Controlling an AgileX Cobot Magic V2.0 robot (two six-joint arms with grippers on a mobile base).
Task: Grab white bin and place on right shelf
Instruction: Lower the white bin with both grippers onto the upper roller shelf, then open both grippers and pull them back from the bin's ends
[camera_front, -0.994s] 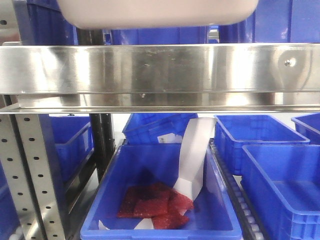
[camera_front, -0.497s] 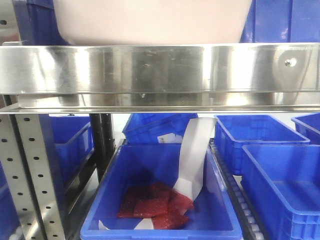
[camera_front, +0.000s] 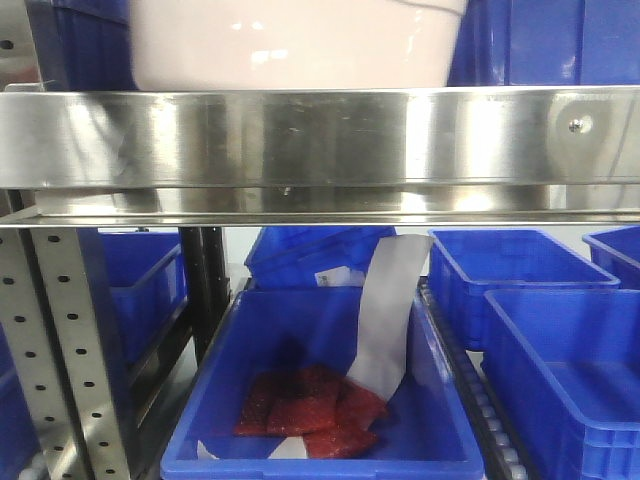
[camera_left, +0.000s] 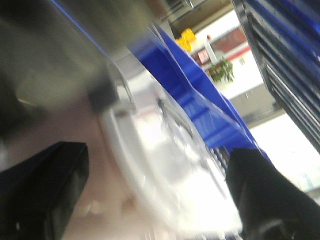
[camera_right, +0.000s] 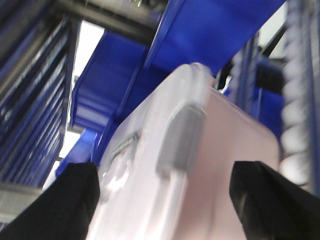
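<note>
Keep white bin (camera_front: 295, 45), upper centre, level above right shelf (camera_front: 320, 135) beam; lower squarely. Left hand (camera_left: 150, 195), right hand (camera_right: 165, 197) spread wide; grasp indeterminable.

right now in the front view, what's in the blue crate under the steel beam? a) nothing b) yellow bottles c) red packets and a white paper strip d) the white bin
c: the blue crate holds red packets and a white paper strip, below the steel beam.
</note>
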